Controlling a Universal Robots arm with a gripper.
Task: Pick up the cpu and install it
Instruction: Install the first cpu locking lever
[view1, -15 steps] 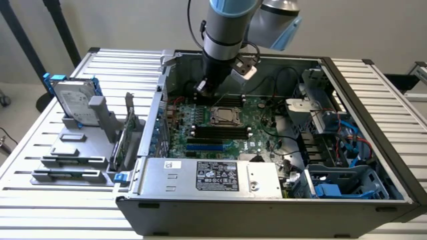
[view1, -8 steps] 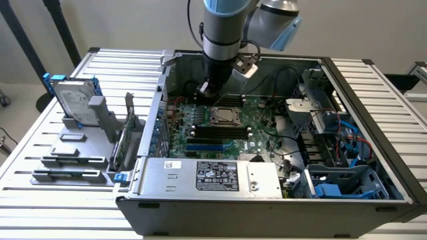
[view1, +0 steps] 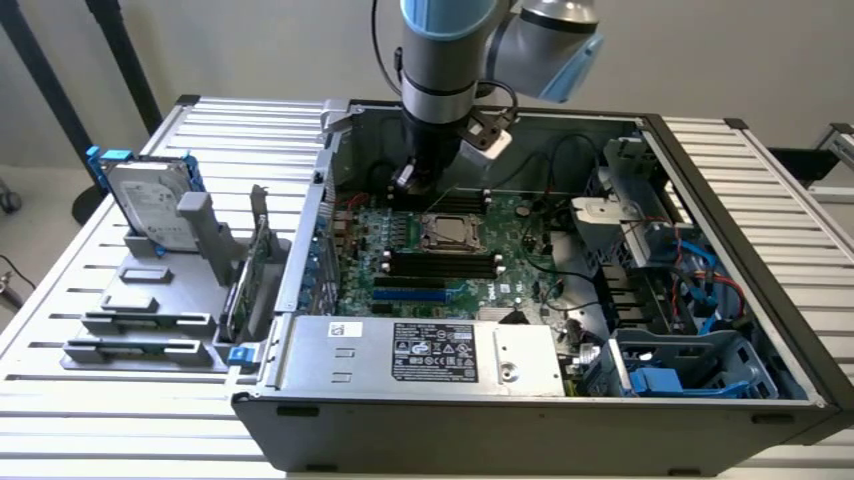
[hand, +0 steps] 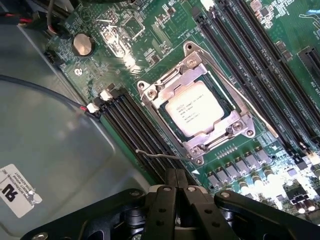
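My claw hangs over the open computer case, holding nothing.
The claw (hand: 176, 187) has its fingers pressed together above the motherboard (view1: 461, 265); I see the cpu (hand: 192, 112) already seated in its socket (hand: 197, 107) just beside it.

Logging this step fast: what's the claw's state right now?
Claw: closed, holding nothing, above the motherboard; the cpu sits in its socket.
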